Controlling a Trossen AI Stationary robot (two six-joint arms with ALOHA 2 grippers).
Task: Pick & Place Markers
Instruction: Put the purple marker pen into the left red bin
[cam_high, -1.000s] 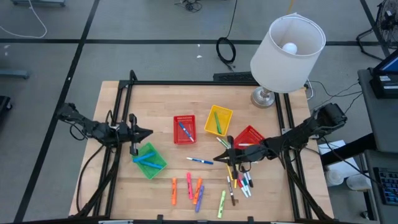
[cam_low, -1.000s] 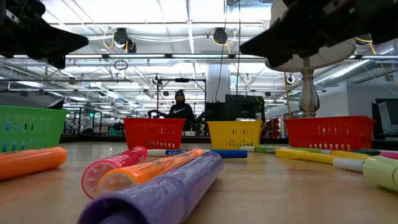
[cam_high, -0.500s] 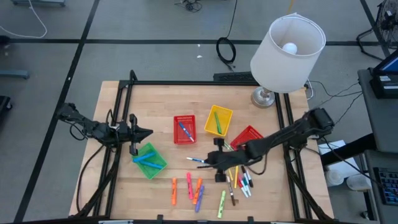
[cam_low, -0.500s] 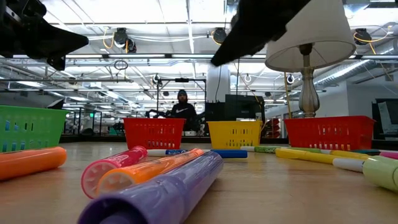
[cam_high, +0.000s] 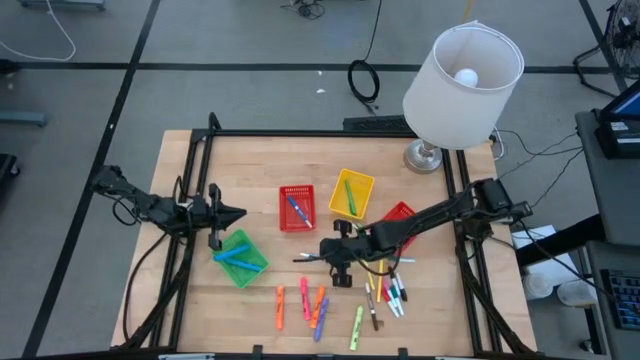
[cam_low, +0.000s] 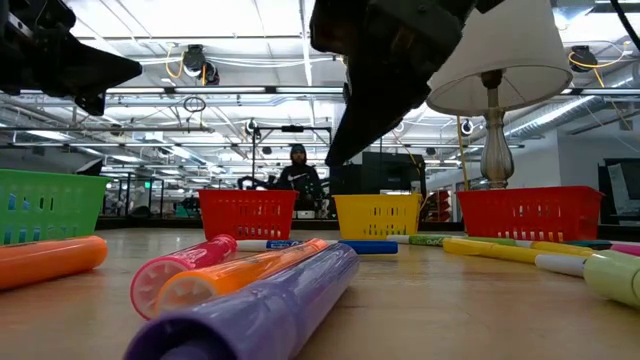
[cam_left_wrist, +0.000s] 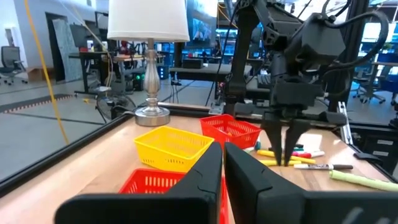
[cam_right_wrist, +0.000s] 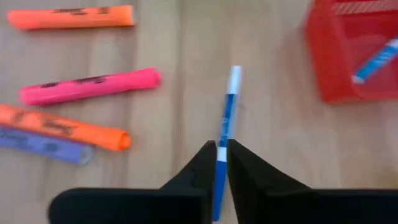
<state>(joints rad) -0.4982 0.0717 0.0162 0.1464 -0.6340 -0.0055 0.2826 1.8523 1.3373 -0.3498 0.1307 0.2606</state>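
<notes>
A blue-and-white pen (cam_right_wrist: 227, 109) lies flat on the table at mid-table (cam_high: 306, 258). My right gripper (cam_right_wrist: 222, 152) hovers above it (cam_high: 322, 257), narrowly open and pointing down, so the pen shows through the gap between its fingers. The low view shows its tip (cam_low: 332, 158) off the table. More markers lie loose: highlighters (cam_high: 300, 305) near the front edge and a pile of pens (cam_high: 385, 290) to their right. My left gripper (cam_high: 238, 213) waits shut above the green basket (cam_high: 240, 258).
A red basket (cam_high: 296, 208) and a yellow basket (cam_high: 351, 193) hold markers beyond the pen, and a second red basket (cam_high: 402, 216) sits under my right arm. A lamp (cam_high: 460, 70) stands at the far right corner. Bare wood lies left of the pen.
My right gripper has swung toward the table's left, from over the pen pile beside the second red basket to above the blue-and-white pen, and has come lower. The markers and my left arm have stayed put.
</notes>
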